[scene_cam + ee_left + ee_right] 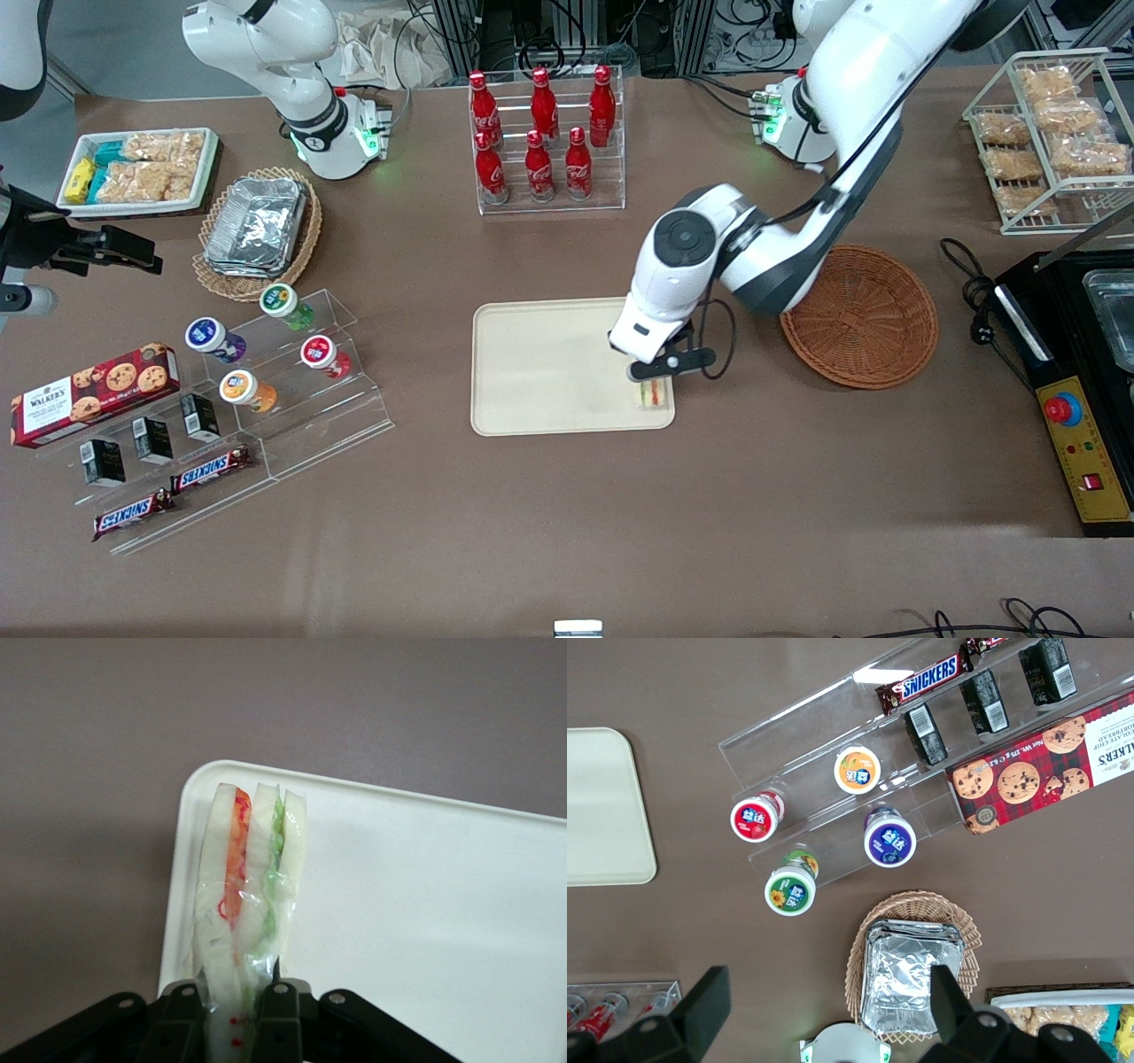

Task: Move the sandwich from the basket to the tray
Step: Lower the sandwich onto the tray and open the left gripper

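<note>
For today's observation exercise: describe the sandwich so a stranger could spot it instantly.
Find the cream tray mid-table. At its corner nearest the wicker basket, the hand grips the sandwich. It is the only bread wedge, striped red, orange and green.

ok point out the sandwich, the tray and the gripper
sandwich [252, 868], left wrist view, middle bread layer
tray [532, 372], front view, bare middle
gripper [653, 383], front view, between its fingertips, over the tray's corner

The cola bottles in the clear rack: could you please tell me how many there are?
6 cola bottles stand in the clear rack, farther from the front camera than the tray: three higher, three lower. None seems hidden. The tool holds the sandwich over the tray.
</note>
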Motion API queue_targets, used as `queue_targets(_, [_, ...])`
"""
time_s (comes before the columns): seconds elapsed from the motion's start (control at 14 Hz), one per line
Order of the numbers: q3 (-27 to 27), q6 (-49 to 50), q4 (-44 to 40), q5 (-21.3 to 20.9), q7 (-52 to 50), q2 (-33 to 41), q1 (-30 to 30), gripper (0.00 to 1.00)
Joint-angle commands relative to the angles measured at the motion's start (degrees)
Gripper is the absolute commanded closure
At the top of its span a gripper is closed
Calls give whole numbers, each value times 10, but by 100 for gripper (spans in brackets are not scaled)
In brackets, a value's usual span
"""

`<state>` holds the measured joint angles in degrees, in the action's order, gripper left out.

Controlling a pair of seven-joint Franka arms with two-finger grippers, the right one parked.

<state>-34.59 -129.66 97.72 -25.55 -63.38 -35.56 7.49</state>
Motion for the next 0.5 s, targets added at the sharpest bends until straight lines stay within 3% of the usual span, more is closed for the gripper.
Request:
queue_targets(0.0, [0,-2,-25,-48,-36,-35,9,98])
queue_targets(0.14, [0,-6,-26,-63,-37,-49,19,85])
queue_targets(0.21, [0,-5,-26,-76,-41,-56,20,39])
queue_targets(0.29, [1,-5,-25,-85,-42,-60,21,1])
queue_targets(0.43, [1,-3,-24,-88,-43,-61,20,0])
